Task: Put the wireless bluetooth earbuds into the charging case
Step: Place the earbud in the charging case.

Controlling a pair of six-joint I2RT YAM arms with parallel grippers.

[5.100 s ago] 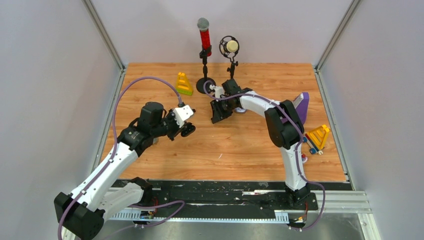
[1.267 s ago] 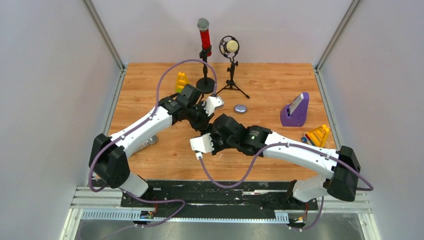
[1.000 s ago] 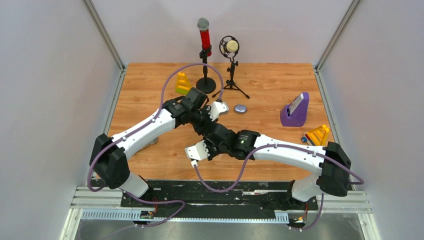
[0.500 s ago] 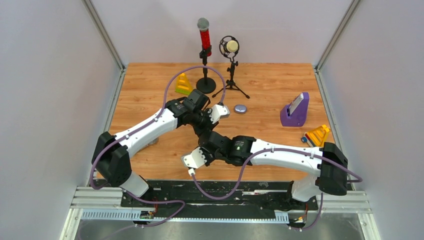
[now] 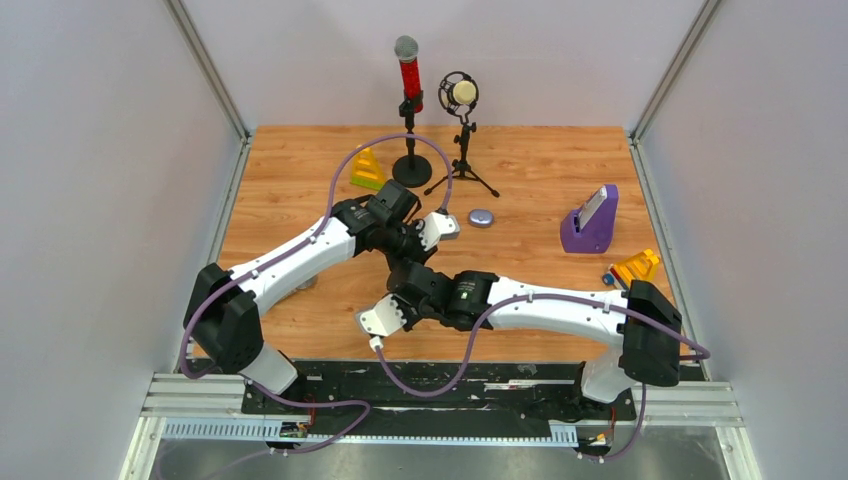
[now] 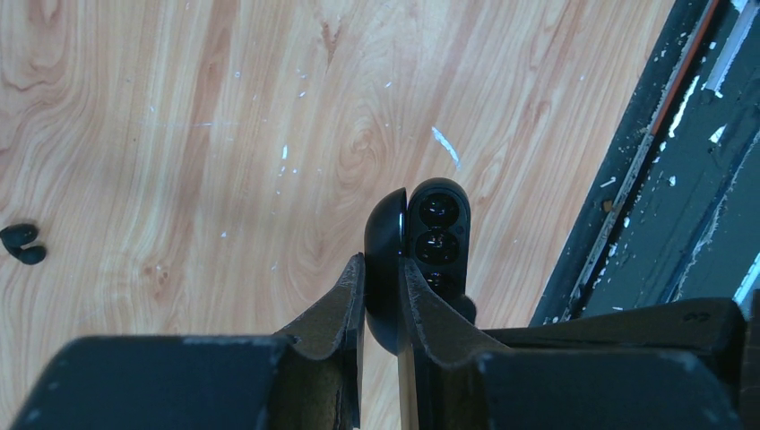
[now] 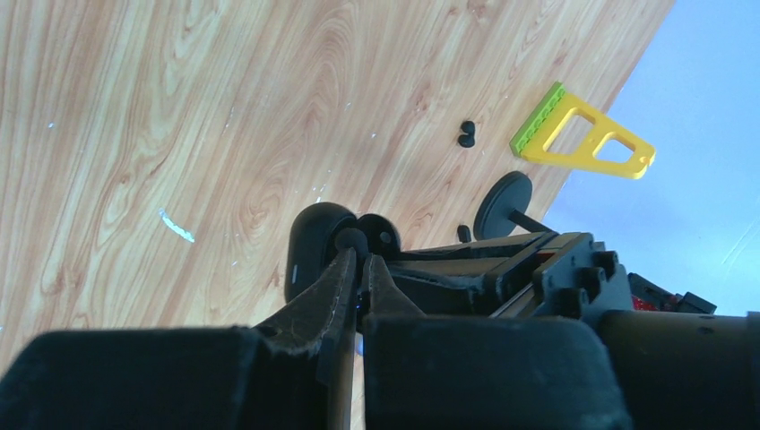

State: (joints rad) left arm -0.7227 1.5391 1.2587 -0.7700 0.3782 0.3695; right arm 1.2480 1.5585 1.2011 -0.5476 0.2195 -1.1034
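Note:
My left gripper (image 6: pixel 381 264) is shut on the lid of the open black charging case (image 6: pixel 437 224) and holds it above the table, sockets showing. My right gripper (image 7: pixel 360 255) is shut on a tiny black earbud (image 7: pixel 351 240), right at the case (image 7: pixel 312 244). In the top view the two grippers meet mid-table, left (image 5: pixel 405 252) above right (image 5: pixel 403 282). A second black earbud (image 6: pixel 20 244) lies loose on the wood and also shows in the right wrist view (image 7: pixel 466 134). No purple buds are in view.
A small grey-purple oval case (image 5: pixel 481 217) lies behind the grippers. Two microphones on stands (image 5: pixel 410 110) (image 5: pixel 460 120) stand at the back, next to a yellow toy (image 5: pixel 366 168). A purple stand (image 5: pixel 590 222) and another yellow toy (image 5: pixel 635 268) are on the right.
Both arms have come together at mid-table. Over the last second the right gripper has slid left and nearer, under the left gripper, which has barely moved.

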